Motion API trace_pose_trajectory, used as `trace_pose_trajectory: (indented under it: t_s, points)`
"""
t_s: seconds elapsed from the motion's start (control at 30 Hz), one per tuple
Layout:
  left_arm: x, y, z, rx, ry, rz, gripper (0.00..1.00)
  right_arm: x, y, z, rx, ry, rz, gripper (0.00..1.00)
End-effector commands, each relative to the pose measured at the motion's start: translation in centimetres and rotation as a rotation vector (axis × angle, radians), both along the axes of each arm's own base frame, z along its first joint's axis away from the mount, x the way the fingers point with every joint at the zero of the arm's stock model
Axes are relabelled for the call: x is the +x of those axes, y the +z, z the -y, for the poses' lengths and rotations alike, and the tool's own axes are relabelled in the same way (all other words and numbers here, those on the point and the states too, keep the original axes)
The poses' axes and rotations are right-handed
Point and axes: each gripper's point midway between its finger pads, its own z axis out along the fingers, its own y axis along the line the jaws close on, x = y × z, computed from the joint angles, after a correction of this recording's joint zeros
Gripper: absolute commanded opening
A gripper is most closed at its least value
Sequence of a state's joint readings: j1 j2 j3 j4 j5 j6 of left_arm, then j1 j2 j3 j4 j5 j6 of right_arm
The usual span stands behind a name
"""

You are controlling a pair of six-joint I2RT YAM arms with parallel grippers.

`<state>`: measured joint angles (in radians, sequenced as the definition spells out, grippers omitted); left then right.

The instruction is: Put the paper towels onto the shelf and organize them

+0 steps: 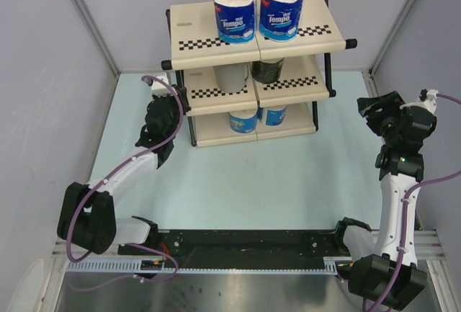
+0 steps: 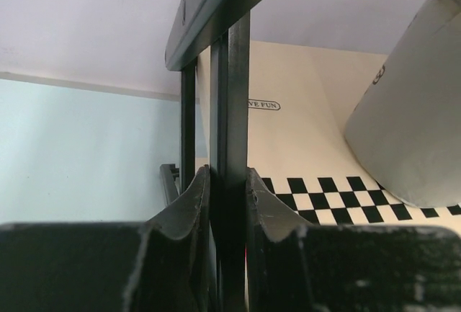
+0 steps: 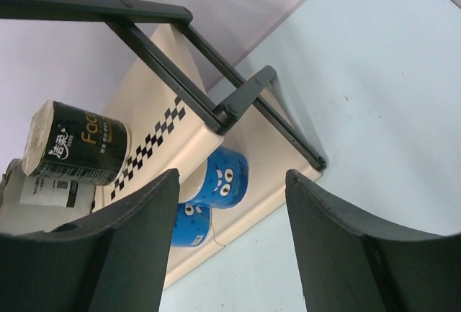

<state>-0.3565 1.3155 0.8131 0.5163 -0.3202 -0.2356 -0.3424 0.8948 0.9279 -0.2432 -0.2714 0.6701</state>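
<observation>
Nearest, over the pale table [image 1: 252,182]: left gripper [image 2: 229,182] clamped on the black corner post [image 2: 230,96] of the shelf [image 1: 194,34], one finger pressed to each side of the bar. Off to the shelf's right, right gripper [image 1: 371,107] with jaws apart, holding nothing, well clear of the frame.

Beyond, all six paper towels on the shelf: two blue rolls [image 1: 243,119] side by side on the bottom tier, a grey roll [image 1: 232,76] and a dark roll [image 1: 268,70] on the middle, two blue-wrapped rolls [image 1: 235,11] upright on top.

Looks done as far as placing goes; probably now a matter of steadying or squaring the shelf by that post. Best handled slowly, pushing level, without twisting the bar. Risk of toppling the tall top pair with any jolt.

Only from overhead: the top pair, and both arms at once. Only from the left wrist: proof of the clamp, with the grey roll close behind the checkered edge. Only from the right wrist: the dark roll's label and the faces printed on the bottom blue rolls, seen from under the tiers.
</observation>
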Motion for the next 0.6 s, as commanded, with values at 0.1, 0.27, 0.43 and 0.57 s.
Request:
trace_pose_trajectory:
  t_s: [0.1,0.27,0.43,0.57]
  points:
    - [-1.7,-1.5,-1.3,-0.040,-0.091,-0.021,0.00,0.3,1.0,0.1,-0.028,0.013,0.027,0.66]
    - [-2.3,-2.4,-0.4,-0.057,-0.224,-0.033,0.01,0.3,0.7,-0.1,-0.032,0.027,0.020,0.66]
    - [-2.5,-3.0,0.1,-0.064,-0.281,-0.047,0.00,1.1,0.6,-1.1,-0.025,0.106,0.035,0.66]
    - [-2.7,-3.2,0.5,-0.061,-0.311,-0.055,0.00,2.5,0.1,-2.6,0.028,0.218,0.038,0.63]
